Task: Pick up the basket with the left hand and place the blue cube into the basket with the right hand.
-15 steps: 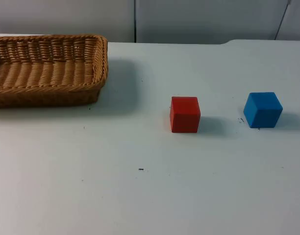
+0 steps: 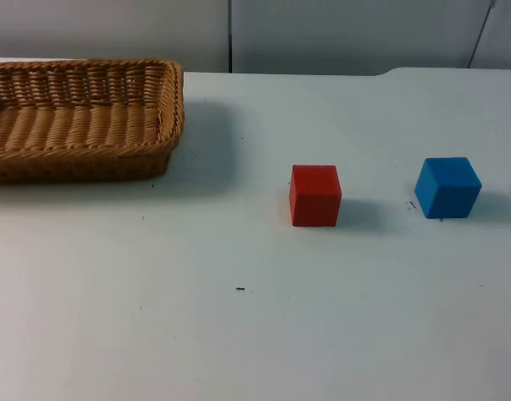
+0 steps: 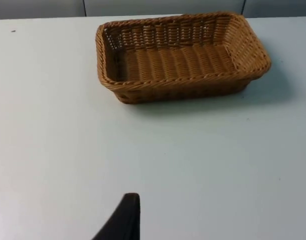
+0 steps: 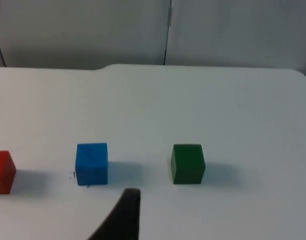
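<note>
basket: we see the wicker basket empty on the counter, far left
blue cube: blue cube right of red cube, green cube beside it
left hand: fingertip back from basket, opening we can't tell
right hand: fingertip near blue cube, opening we can't tell

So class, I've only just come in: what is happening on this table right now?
Nothing is being handled yet. The wicker basket sits empty on the white table. The red cube, blue cube and green cube stand apart in a row. In each wrist view an end effector fingertip hangs above the table, short of the basket and cubes.
</note>
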Controlling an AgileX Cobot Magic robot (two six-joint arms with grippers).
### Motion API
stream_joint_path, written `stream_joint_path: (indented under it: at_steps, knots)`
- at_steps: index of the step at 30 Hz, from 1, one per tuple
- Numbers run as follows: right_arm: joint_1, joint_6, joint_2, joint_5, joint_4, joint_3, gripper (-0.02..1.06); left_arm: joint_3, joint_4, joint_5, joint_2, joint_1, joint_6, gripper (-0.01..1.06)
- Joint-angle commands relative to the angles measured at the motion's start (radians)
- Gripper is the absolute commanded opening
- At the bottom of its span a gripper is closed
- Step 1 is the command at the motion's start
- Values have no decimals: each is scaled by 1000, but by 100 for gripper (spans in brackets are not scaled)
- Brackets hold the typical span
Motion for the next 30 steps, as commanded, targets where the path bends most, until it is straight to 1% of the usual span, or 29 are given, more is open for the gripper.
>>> stream_joint_path:
  at_steps: [1, 2, 4, 5, 7, 8, 9, 10, 12, 14, 15, 16, 20, 21, 22, 23, 25, 27, 28, 30]
  knots:
    - [-7, -3, 76, -46, -10, -36, 105, -1, -35, -25, 23, -6, -32, 105]
    - [-7, -3, 126, -52, -10, -61, 105, -7, -56, -45, 47, -6, -49, 105]
    - [-7, 1, 236, -74, -10, -114, 105, -20, -125, -163, 104, -6, -145, 105]
    - [-7, 1, 236, -74, -10, -114, 105, -20, -125, -163, 104, -6, -145, 105]
    - [-7, 8, 314, -114, -2, -148, 105, -20, -214, -331, 147, -6, -195, 105]
    - [-7, 8, 342, -139, 9, -156, 105, -20, -251, -399, 178, -6, -232, 105]
    - [-7, 8, 372, -177, 25, -168, 105, -20, -295, -478, 212, -6, -261, 105]
    - [-7, 8, 372, -177, 25, -168, 105, -20, -295, -478, 212, -6, -261, 105]
    - [-7, 4, 418, -252, 57, -172, 105, -20, -380, -593, 289, -6, -273, 104]
    - [-7, 4, 456, -297, 72, -172, 105, -20, -498, -651, 389, -6, -266, 104]
    - [-7, 4, 470, -306, 72, -172, 105, -20, -541, -667, 436, -6, -248, 104]
    - [-7, 4, 470, -306, 72, -172, 105, -20, -541, -667, 436, -6, -248, 104]
    - [-7, 4, 502, -348, 68, -172, 105, -20, -718, -735, 666, -6, -98, 104]
    - [-7, 4, 502, -348, 68, -172, 105, -20, -718, -735, 666, -6, -98, 104]
    - [-7, 4, 503, -364, 68, -172, 105, -20, -757, -747, 728, -6, -61, 104]
    - [-7, 4, 507, -388, 68, -172, 105, -20, -812, -756, 793, -6, -24, 104]
    - [-7, 4, 514, -399, 68, -182, 105, -20, -941, -776, 912, -6, 84, 104]
    - [-7, 4, 523, -401, 68, -204, 105, -20, -1124, -779, 1036, -6, 197, 104]
    - [-7, 4, 523, -401, 68, -204, 105, -20, -1124, -779, 1036, -6, 197, 104]
    - [-7, 4, 525, -408, 68, -221, 105, -20, -1313, -783, 1137, -6, 334, 104]
